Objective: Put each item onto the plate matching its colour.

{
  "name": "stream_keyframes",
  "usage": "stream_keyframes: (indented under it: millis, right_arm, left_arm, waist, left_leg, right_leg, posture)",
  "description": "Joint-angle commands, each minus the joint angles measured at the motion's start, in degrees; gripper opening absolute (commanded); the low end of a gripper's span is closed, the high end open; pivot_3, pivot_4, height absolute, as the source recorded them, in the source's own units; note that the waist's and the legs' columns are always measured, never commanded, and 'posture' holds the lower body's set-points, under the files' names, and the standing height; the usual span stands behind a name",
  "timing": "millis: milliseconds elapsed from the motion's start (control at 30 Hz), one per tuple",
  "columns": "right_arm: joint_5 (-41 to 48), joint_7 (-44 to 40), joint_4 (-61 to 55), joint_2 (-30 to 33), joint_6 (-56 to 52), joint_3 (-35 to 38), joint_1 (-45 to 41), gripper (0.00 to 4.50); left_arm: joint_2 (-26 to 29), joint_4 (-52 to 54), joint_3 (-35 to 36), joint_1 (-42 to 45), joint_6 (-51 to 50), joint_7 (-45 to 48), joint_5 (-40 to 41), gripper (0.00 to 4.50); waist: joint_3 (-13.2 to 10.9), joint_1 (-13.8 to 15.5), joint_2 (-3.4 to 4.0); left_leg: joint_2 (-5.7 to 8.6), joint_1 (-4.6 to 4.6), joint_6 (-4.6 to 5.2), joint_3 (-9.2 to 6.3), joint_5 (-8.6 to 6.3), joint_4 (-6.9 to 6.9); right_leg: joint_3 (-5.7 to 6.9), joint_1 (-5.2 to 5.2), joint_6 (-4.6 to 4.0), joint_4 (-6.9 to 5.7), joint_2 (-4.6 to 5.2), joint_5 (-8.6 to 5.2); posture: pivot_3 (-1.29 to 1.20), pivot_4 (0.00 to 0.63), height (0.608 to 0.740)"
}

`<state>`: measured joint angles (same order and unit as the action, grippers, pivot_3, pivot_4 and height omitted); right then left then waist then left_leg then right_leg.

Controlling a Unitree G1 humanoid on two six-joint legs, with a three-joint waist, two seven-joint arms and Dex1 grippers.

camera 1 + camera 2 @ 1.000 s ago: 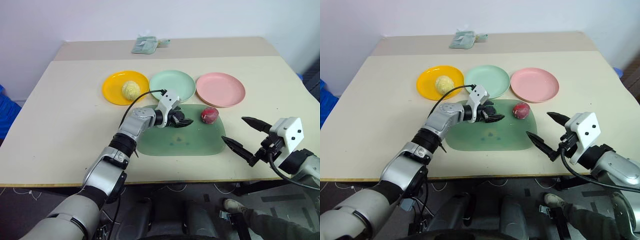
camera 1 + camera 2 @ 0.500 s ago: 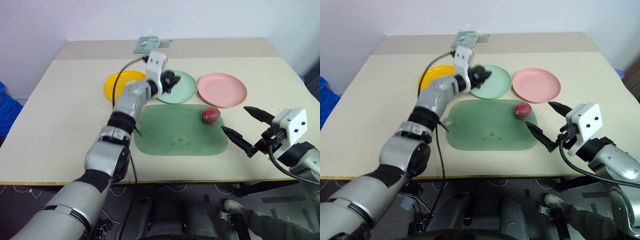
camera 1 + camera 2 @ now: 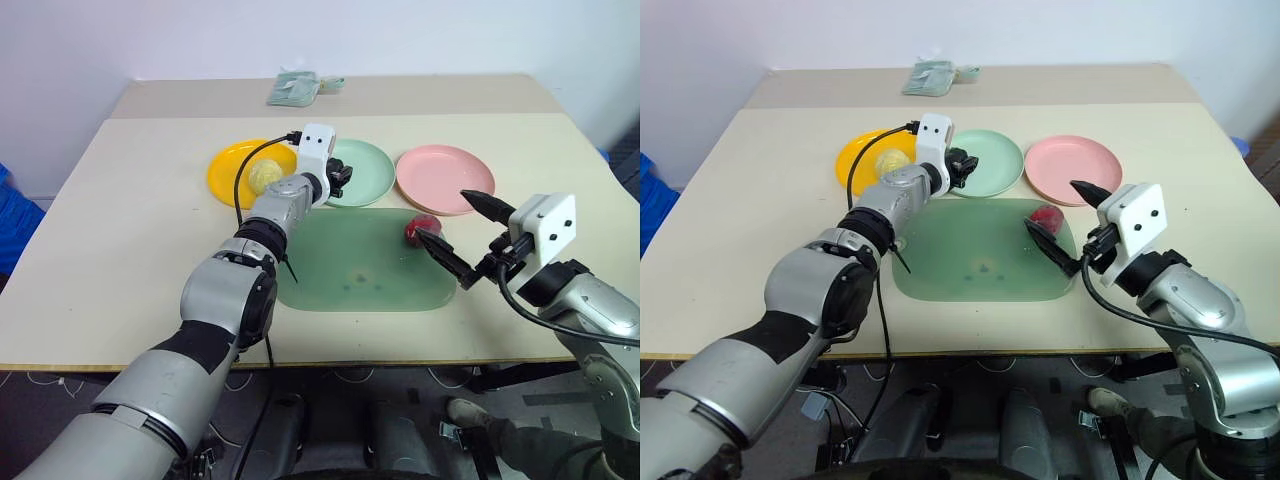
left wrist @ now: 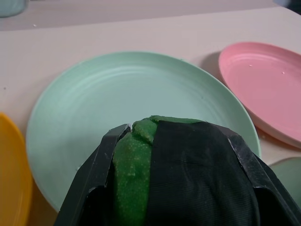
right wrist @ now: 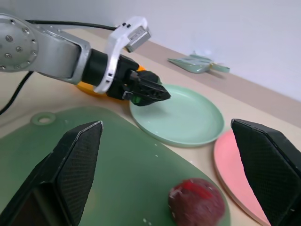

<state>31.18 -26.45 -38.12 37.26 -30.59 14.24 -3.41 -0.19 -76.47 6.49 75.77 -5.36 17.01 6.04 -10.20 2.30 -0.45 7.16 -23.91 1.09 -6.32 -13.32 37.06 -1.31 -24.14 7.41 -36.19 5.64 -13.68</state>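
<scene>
A pale beige table point(image 3: 120, 250) stands against a plain white wall, with a second, slightly darker tabletop butted behind it, where a small greenish packet point(image 3: 293, 89) lies near the far edge. Across the middle of the near table sit three round plates in a row: an orange-yellow plate point(image 3: 228, 172) holding the pale yellow lump point(image 3: 264, 175), a mint green plate point(image 3: 365, 173) in the centre, and a pink plate point(image 3: 445, 178) lying bare. Just in front of them lies a translucent green mat point(image 3: 360, 270), its far edge close to the plates; the dark red lump point(image 3: 418, 229) rests on its far right corner, near the pink plate. The left gripper point(image 3: 962, 166) reaches over the near rim of the mint green plate, clenched on the green-and-black lump point(image 4: 155, 165), which is held above that plate. The right gripper point(image 3: 457, 236) hangs over the mat's right edge with its fingers spread wide, the dark red lump just beside its lower fingertip, untouched. Wide bare tabletop lies to the left of the plates and along the near edge, and to the right of the pink plate.
</scene>
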Motion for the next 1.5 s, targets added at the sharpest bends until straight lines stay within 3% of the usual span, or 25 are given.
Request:
stream_keyframes:
  millis: [33,67,133,167,333,467,533,667,700,767,867,1033,1200,1500]
  right_arm:
    - [-0.4,0.4,-1.4,-0.3,0.6,0.4,-0.5,4.50]
    - [-0.4,0.3,-1.3,-0.3,0.6,0.4,-0.5,4.50]
    - [-0.6,0.0,-0.8,-0.3,0.9,0.6,-0.5,4.50]
    - [-0.6,-0.3,-0.4,-0.3,1.1,0.6,-0.6,4.50]
    - [-0.9,-0.9,0.7,-0.2,1.3,0.3,-1.5,4.50]
    - [-1.6,-1.6,2.5,-0.2,1.0,-1.7,-3.8,4.50]
    - [-2.4,-1.9,4.4,-0.3,1.2,-2.9,-5.4,4.50]
    - [-3.6,-3.2,9.5,-0.4,1.5,-5.3,-8.6,4.50]
    - [-4.3,-3.9,12.1,-0.5,2.0,-6.0,-9.7,4.50]
    - [-5.4,-5.1,16.3,-0.7,3.2,-6.7,-11.5,4.50]
    - [-7.4,-7.3,23.1,-1.3,6.0,-8.3,-14.5,4.50]
    - [-10.0,-11.6,33.2,-3.0,11.2,-10.5,-18.6,4.50]
    - [-12.2,-15.8,44.1,-4.4,16.9,-12.1,-22.2,4.50]
    - [-15.2,-19.8,55.3,-5.2,23.0,-12.7,-25.0,4.50]
  left_arm:
    - [-0.5,0.3,1.0,2.3,1.3,-0.3,-0.9,2.95]
    - [-0.5,0.3,1.1,2.2,1.2,-0.3,-1.0,3.24]
    - [-0.5,0.3,1.1,2.1,1.3,-0.5,-1.3,4.31]
    - [-0.5,0.4,1.3,2.1,1.4,-0.6,-1.2,4.42]
    - [-0.2,1.2,2.2,2.3,3.3,-0.2,-1.0,4.42]
    - [2.5,8.9,2.0,-1.3,5.2,8.4,0.6,4.42]
    - [4.4,19.4,0.3,-7.9,4.7,15.3,1.3,4.42]
    - [13.8,60.4,-2.0,-30.6,-12.3,27.0,10.3,4.42]
    - [18.3,70.4,-0.6,-37.0,-16.4,30.3,14.4,4.42]
    - [25.0,83.2,3.0,-45.6,-22.4,34.1,21.3,4.42]
    - [34.2,93.6,9.8,-55.7,-27.0,39.6,29.7,4.42]
    - [42.7,100.1,18.6,-66.3,-29.2,46.1,38.7,4.42]
    - [48.9,104.2,25.4,-74.7,-30.1,53.1,45.4,4.42]
    - [53.5,108.4,27.9,-78.3,-32.9,53.3,52.1,4.42]
  waist:
    - [0.0,-0.1,0.00]
    - [0.0,-0.1,0.00]
    - [0.0,-0.1,0.01]
    - [0.0,-0.1,0.01]
    - [0.0,-0.1,0.01]
    - [0.0,-0.3,0.03]
    - [0.1,-0.6,0.09]
    - [0.1,-3.4,0.22]
    - [0.1,-3.5,0.20]
    - [0.1,-4.1,0.17]
    - [0.1,-3.3,0.19]
    - [0.1,-1.6,0.30]
    - [0.1,-1.6,0.28]
    - [0.1,-1.9,0.34]
  left_leg:
    - [0.00,0.00,0.00,0.00,0.00,0.00]
    - [0.00,0.00,0.01,0.00,0.00,0.00]
    - [0.00,0.00,0.00,0.00,0.00,0.00]
    - [0.00,0.00,0.00,0.00,0.00,-0.01]
    - [0.00,0.00,0.00,0.01,0.00,0.00]
    - [0.00,-0.01,0.00,0.02,0.00,0.00]
    - [-0.01,-0.01,-0.23,0.04,0.14,-0.02]
    - [-0.10,0.02,-0.33,0.17,0.14,-0.11]
    - [-0.10,0.03,-0.35,0.17,0.13,-0.15]
    - [-0.15,-0.04,-0.42,0.14,0.08,-0.11]
    - [-0.17,-0.06,-0.44,0.08,0.06,-0.05]
    - [-0.12,0.50,0.00,0.05,-0.24,-0.05]
    - [-0.11,0.50,0.02,0.07,-0.25,-0.09]
    - [-0.14,0.50,-0.02,0.08,-0.24,-0.18]
  right_leg:
    - [0.00,0.00,0.00,0.00,0.00,0.00]
    - [0.00,0.00,0.01,0.00,0.00,0.00]
    - [0.00,-0.03,0.01,-0.02,-0.01,0.01]
    - [-0.01,-0.03,0.01,-0.02,-0.01,0.01]
    - [-0.01,-0.04,0.00,-0.03,-0.01,0.01]
    - [-0.02,-0.06,0.00,-0.04,-0.01,0.01]
    - [-0.04,-0.10,-0.01,-0.05,-0.01,0.02]
    - [-0.28,-0.23,-0.03,-0.07,-0.03,0.02]
    - [-0.34,-0.29,-0.04,-0.14,0.00,0.01]
    - [-0.38,-0.44,-0.06,-0.14,-0.05,0.01]
    - [-0.35,-0.42,-0.13,-0.14,-0.06,0.02]
    - [-0.20,0.06,-0.31,0.09,-0.05,-0.01]
    - [-0.20,0.05,-0.34,0.10,-0.04,-0.03]
    - [-0.22,-0.03,-0.35,0.08,-0.05,-0.04]
  posture:
    - [0.00,0.150,0.740]
    - [0.00,0.150,0.740]
    - [0.00,0.150,0.740]
    - [0.00,0.150,0.740]
    - [0.00,0.150,0.740]
    - [0.00,0.150,0.740]
    - [0.00,0.150,0.740]
    - [0.00,0.150,0.740]
    - [0.00,0.150,0.740]
    - [0.00,0.150,0.740]
    - [0.00,0.150,0.740]
    - [0.00,0.150,0.740]
    - [0.00,0.150,0.740]
    - [0.00,0.150,0.740]
